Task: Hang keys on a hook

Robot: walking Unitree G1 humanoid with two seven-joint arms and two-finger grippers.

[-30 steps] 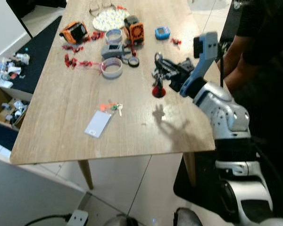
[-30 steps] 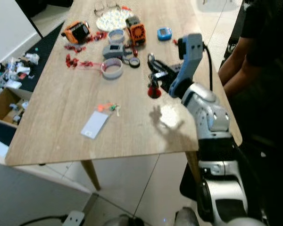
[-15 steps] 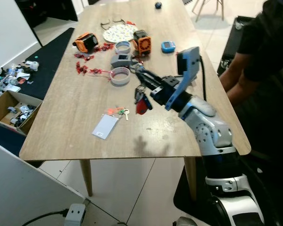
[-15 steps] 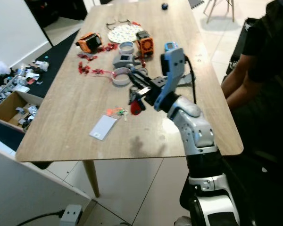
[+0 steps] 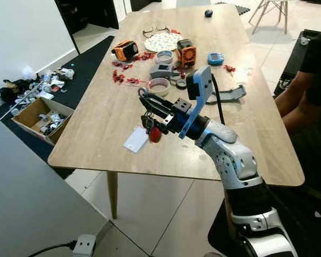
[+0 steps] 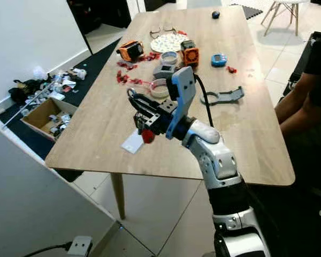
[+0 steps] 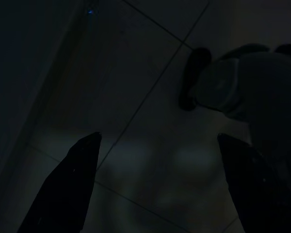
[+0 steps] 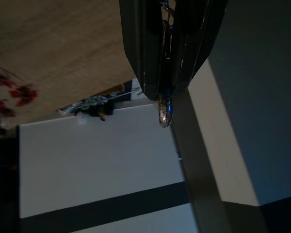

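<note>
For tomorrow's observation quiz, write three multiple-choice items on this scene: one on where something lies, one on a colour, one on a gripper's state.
1. Where does the white card lie?
A. On the wooden table, near its front edge
B. In the cardboard box on the floor
C. On the person's lap

2. What colour is the fob hanging from the keys?
A. Blue
B. Red
C. Yellow

3. How is the right gripper?
A. Open above the card
B. Resting open on the table
C. Shut on the keys, held above the table

Answers:
1 A: the card lies flat on the table just behind the hanging keys.
2 B: a red fob dangles under the fingers.
3 C: in the right wrist view the fingers close on the key ring.
</note>
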